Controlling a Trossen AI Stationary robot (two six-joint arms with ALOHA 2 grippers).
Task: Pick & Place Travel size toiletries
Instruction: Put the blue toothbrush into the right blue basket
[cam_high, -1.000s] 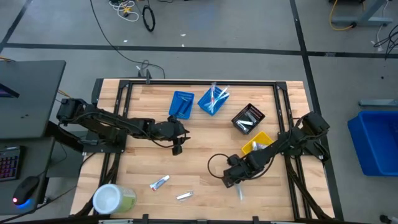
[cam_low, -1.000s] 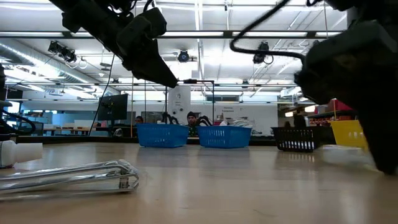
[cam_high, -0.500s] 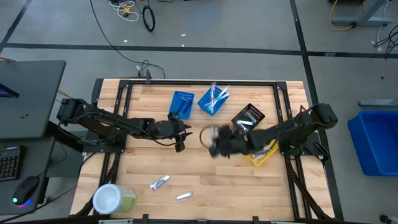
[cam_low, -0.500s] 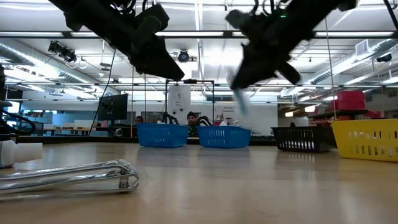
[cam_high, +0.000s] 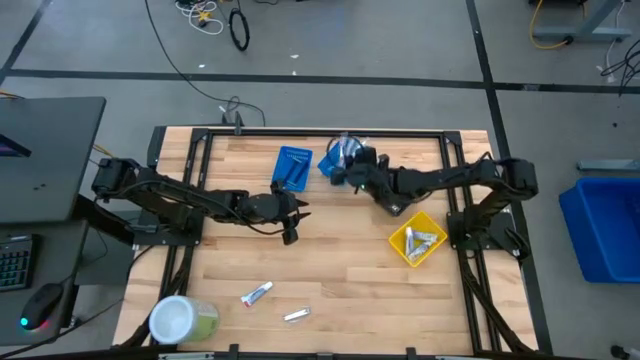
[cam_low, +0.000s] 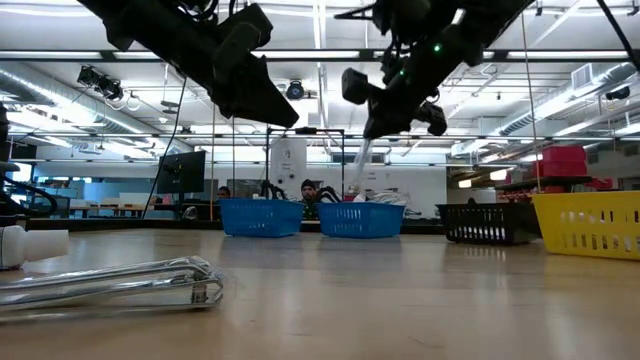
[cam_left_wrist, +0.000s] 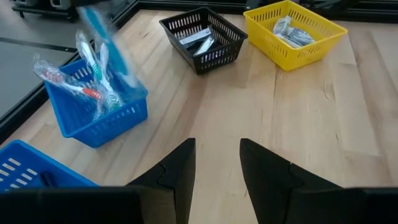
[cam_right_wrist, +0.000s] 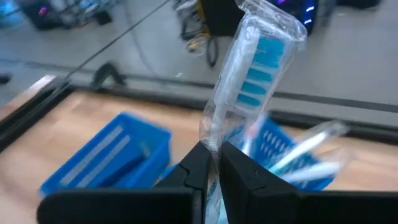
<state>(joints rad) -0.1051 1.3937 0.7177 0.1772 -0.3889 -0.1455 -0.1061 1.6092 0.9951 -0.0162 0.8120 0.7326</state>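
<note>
Right arm reaches to far side of table; right gripper (cam_high: 352, 166) above right-hand blue bin (cam_high: 334, 172), fingers clamped on wrapped toothbrush (cam_right_wrist: 249, 81). Bin lies directly below gripper. Toothbrush long axis about vertical, handle end hanging down to bin in low view. Left gripper (cam_high: 291, 224) hovers mid-table, fingers apart, empty. One tube and one nail clipper lie near edge.

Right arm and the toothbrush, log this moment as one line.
right gripper: shut on wrapped toothbrush | position: above blue bin holding toothbrushes | left gripper: open, empty, mid-table | step: drop pending
</note>
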